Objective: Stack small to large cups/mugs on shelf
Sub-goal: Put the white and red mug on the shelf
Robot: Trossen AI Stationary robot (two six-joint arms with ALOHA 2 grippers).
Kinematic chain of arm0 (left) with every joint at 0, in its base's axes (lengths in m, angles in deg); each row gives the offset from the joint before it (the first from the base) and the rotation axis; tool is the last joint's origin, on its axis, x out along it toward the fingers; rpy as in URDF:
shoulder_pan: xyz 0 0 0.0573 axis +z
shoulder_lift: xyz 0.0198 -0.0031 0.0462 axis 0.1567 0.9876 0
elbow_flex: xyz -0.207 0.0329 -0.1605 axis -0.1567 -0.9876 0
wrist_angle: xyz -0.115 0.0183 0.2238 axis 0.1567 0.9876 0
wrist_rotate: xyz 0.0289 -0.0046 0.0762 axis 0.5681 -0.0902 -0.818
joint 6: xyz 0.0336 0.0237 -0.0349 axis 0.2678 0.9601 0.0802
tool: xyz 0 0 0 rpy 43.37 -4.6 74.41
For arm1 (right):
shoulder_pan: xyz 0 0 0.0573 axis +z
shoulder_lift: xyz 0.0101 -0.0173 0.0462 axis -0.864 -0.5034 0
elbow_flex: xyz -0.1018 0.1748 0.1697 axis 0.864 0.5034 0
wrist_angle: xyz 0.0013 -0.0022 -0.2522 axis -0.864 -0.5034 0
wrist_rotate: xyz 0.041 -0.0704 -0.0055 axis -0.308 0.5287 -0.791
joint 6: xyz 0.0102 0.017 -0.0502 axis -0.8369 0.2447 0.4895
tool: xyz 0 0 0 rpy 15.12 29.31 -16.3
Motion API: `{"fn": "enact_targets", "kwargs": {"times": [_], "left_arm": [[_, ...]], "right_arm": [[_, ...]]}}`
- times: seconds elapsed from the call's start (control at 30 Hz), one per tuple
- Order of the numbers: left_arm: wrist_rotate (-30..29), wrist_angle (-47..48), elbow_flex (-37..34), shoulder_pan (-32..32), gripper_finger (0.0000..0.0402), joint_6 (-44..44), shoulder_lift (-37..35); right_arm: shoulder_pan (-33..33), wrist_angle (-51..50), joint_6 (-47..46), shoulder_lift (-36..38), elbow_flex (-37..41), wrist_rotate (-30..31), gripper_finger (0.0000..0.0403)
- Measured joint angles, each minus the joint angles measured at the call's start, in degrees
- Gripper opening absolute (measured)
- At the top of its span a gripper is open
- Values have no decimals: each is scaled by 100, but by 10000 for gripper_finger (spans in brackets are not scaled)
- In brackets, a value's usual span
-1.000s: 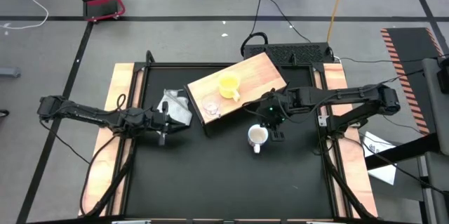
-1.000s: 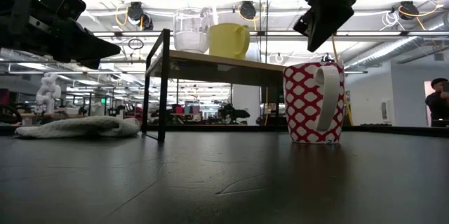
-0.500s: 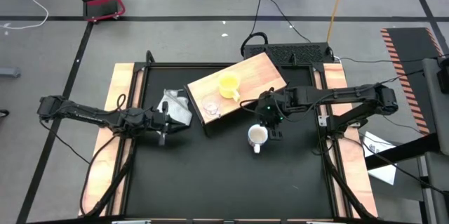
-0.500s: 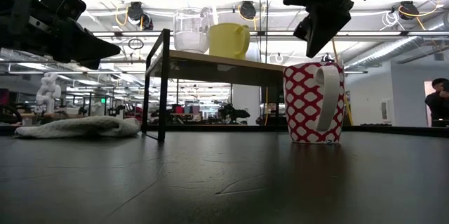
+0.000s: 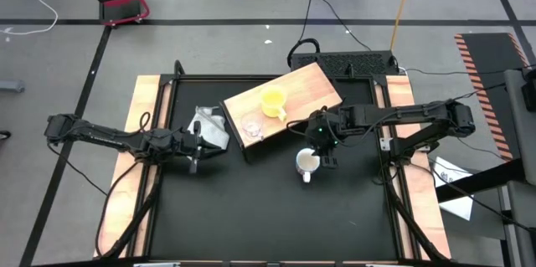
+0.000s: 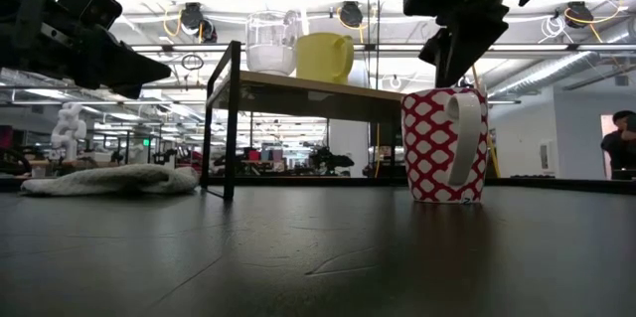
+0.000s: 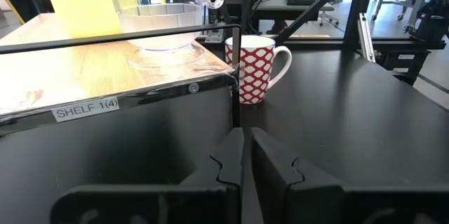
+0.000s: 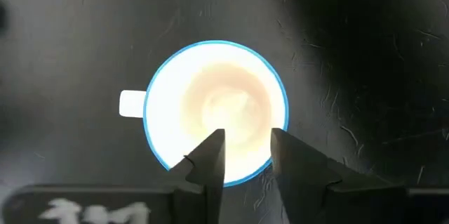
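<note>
The white mug with the red pattern stands upright on its base on the black table, right of the shelf. On the shelf's wood top stand the yellow mug and the clear glass cup. My right gripper hovers open just above the white mug, fingers pointing down over the edge of its mouth, about a quarter turn from the handle. In the low view my right gripper is just clear of the rim. My left gripper waits shut at the shelf's left, pointing toward the shelf.
A white-grey cloth lies on the table left of the shelf, beside my left gripper. The shelf stands on thin dark legs with open space under it. Bare black tabletop stretches toward the near edge.
My right gripper has come down a little toward the white mug's rim and shifted slightly over it. The mugs, the glass cup and my left arm have kept still.
</note>
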Motion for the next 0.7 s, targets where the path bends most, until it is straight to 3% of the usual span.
{"fn": "enact_targets", "kwargs": {"times": [0.17, 0.7], "left_arm": [[0, -2, 0, 1, 31, -4, 0], [-2, -9, 0, 1, 31, -17, 0]], "right_arm": [[-63, 2, -21, 0, 0, 20, 126], [-195, 334, 266, -268, 0, 0, 124]]}}
